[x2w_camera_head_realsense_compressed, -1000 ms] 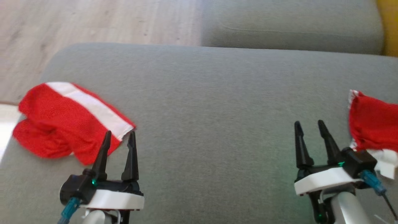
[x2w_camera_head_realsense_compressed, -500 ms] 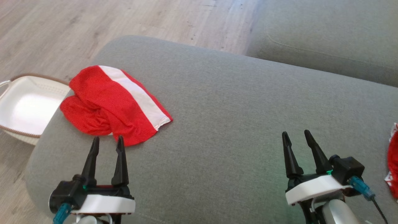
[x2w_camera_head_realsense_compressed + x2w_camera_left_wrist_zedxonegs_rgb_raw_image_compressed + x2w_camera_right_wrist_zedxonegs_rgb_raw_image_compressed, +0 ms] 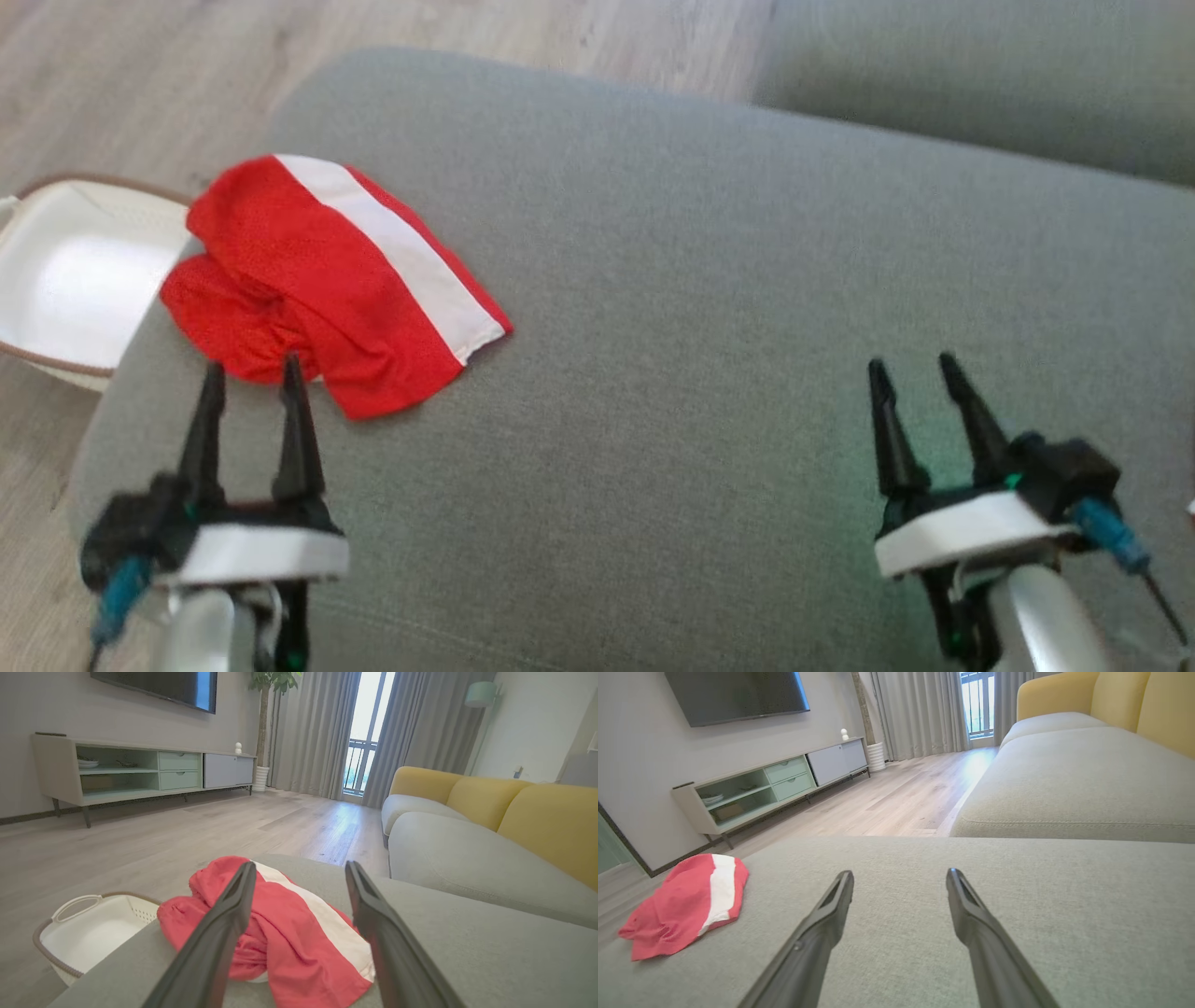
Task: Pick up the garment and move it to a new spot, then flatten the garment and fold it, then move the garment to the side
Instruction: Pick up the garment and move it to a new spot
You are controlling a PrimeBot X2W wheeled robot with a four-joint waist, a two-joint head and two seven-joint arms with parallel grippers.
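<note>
The garment (image 3: 317,271) is red with a white stripe and lies crumpled near the left end of the grey cushion (image 3: 709,308). My left gripper (image 3: 253,366) is open, its fingertips just at the garment's near edge, with nothing between them. In the left wrist view the garment (image 3: 289,938) lies straight ahead between the left gripper's (image 3: 300,864) spread fingers. My right gripper (image 3: 913,364) is open over bare cushion far to the right. The right wrist view shows the right gripper (image 3: 900,872) empty and the garment (image 3: 686,900) off to the left.
A white basket (image 3: 65,280) with a brown rim stands on the wooden floor just left of the cushion's end; it also shows as the basket (image 3: 88,928) in the left wrist view. A second grey seat (image 3: 980,84) lies beyond. The cushion's middle is bare.
The camera has turned left, bringing the basket into view and losing the red cloth at the right edge. My left gripper has shifted left along the garment's near edge. Both grippers stay open.
</note>
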